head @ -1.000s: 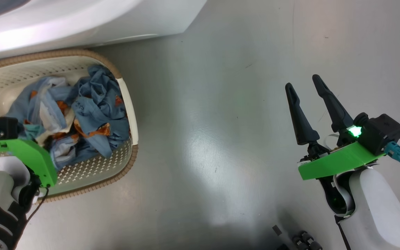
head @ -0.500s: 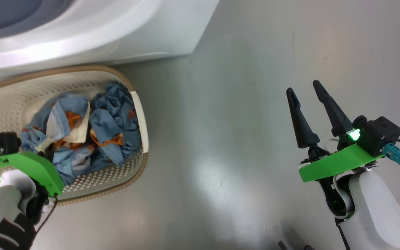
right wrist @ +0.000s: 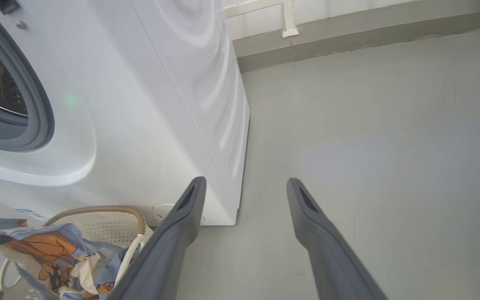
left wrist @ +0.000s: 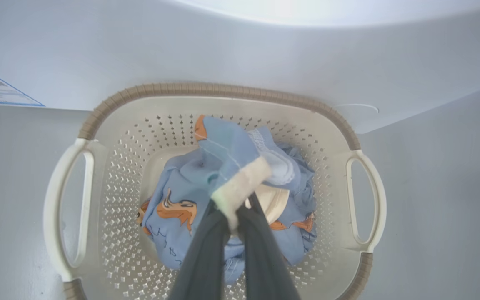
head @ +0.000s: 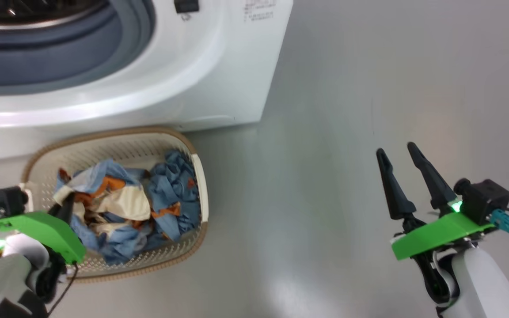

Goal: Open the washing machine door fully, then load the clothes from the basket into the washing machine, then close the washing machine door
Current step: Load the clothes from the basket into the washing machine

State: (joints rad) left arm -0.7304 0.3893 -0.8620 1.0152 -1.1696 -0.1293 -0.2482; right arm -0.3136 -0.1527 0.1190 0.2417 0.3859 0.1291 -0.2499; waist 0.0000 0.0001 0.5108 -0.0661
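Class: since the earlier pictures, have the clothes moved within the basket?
Yes: the clothes have bunched upward toward the basket rim, pinched by the left gripper.

Left tool pinches the clothes over the basket.

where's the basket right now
In the head view the basket sits on the floor at the lower left, just in front of the washing machine, below the left gripper that pinches the clothes.

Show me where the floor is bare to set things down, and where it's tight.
Bare grey floor lies between the basket and the open right gripper, and right of the washing machine. Crowded: the basket sits close under its front, left gripper shut on the clothes.
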